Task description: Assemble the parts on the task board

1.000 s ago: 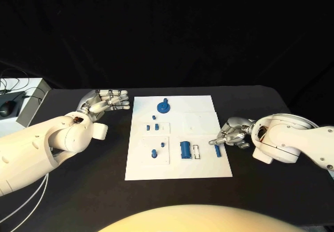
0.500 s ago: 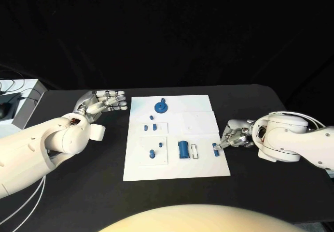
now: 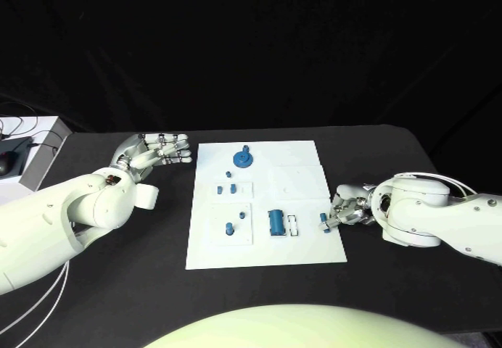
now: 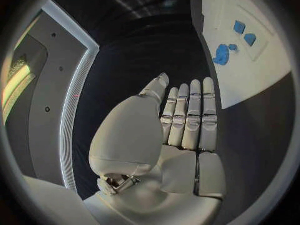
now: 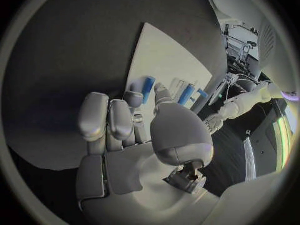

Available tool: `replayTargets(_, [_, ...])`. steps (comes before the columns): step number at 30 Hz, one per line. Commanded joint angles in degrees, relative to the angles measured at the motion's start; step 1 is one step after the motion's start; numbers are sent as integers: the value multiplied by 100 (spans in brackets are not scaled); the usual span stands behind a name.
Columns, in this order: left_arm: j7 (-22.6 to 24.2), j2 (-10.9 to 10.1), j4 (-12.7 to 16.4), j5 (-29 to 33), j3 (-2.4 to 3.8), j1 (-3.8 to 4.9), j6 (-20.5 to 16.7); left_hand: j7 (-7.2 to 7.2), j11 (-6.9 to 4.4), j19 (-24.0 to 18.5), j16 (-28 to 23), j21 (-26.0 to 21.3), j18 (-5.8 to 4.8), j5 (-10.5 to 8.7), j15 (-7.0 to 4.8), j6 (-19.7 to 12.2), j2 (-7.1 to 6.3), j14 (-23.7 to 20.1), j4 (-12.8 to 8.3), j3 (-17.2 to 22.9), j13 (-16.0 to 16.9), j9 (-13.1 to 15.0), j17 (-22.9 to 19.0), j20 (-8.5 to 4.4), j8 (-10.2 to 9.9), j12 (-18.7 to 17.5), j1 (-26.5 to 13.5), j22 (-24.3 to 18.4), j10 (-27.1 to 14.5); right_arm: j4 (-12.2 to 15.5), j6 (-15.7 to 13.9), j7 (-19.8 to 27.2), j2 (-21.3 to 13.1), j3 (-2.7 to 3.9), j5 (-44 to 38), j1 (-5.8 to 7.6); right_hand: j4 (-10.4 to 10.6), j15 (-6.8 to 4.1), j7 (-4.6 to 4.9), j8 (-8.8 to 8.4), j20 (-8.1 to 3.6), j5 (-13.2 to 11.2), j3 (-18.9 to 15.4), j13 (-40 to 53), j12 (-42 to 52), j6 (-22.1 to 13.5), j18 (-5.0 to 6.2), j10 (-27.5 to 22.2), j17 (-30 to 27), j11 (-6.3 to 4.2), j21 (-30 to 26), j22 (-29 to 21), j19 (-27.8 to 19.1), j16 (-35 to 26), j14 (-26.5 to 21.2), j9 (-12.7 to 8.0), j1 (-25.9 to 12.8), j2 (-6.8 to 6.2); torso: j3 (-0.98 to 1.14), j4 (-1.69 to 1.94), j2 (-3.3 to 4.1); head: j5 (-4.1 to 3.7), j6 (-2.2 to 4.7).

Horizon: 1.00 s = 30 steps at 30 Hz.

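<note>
On the black desk (image 3: 125, 290), the right hand (image 3: 348, 207) closes in on a blue part (image 3: 326, 223) at the task board (image 3: 303, 156) edge, seemingly for fitting, while the left hand (image 3: 157, 152) waits flat, holding nothing.

Robotics lab: black-draped table (image 3: 125, 290), white task board (image 3: 303, 250), cables + equipment box (image 3: 42, 156) (table's edge).

One white task board (image 3: 303, 246); two silver hands; about eight small blue parts, some too small to separate
</note>
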Motion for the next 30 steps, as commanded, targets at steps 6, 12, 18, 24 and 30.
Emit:
replayTargets(6, [72, -1, 13, 21, 4, -2, 70, 5, -3, 30, 25, 2, -25, 4, -6, -21, -34, 8, 19, -18, -3, -2, 8, 7, 0, -1, 2, -14, -10, -42, 121, -92, 76, -10, -182, -88, 43, -12, -18, 35, -17, 46, 16, 10, -29, 19, -78, 43, 12, -18, 25, 829, 274, 11, 25, 14, 24, 77, 1, -2, -3, -4, -15])
replayTargets(12, [59, -3, 16, 21, 4, -1, 70, 5, -3, 30, 25, 2, -25, 4, -6, -21, -34, 8, 19, -18, -3, -2, 8, 7, 0, -1, 2, -14, -10, -42, 55, -98, 138, -11, -240, -136, -148, -13, -11, 41, -18, 77, 159, 15, -41, -11, -79, 31, 20, -14, 22, 829, 273, 11, 25, 37, 237, 190, 3, 1, -4, -5, -19])
replayTargets(18, [43, -9, 22, 21, 4, -1, 67, 12, 0, 32, 24, 0, -25, 3, -5, -28, -30, 7, 27, -22, -4, -2, 8, 8, 0, -3, 7, -24, -17, -70, 45, -101, 216, -10, -384, -179, -529, -21, -11, 6, -23, -239, 939, 17, -64, -44, -85, -7, 38, -20, 19, 829, 265, -4, 24, 6, 362, 77, -1, 2, -3, -2, -30])
replayTargets(24, [31, -16, 28, 21, 4, -1, 63, 12, 0, 32, 24, 0, -25, 3, -5, -28, -30, 7, 27, -22, -4, -2, 8, 8, 0, -3, 7, -24, -17, -102, 54, -103, 277, -10, -527, -229, -815, -20, -29, -33, -30, -147, 1779, 5, -85, -58, -90, -34, 66, -19, 19, 829, 259, -17, 26, -52, 269, -134, -2, 3, -6, 9, -39])
replayTargets(30, [17, -21, 30, 24, 4, -1, 60, 27, 5, 33, 23, -1, -25, 2, -2, -46, -29, 4, 36, -26, -3, -2, 8, 10, -1, -2, 3, -32, -20, -130, 61, -103, 303, -10, -578, -243, -958, -24, -20, -35, -28, 68, 2145, -4, -97, -77, -90, -56, 77, -30, 16, 829, 258, -27, 28, -55, 235, -196, -1, 2, -6, 16, -40])
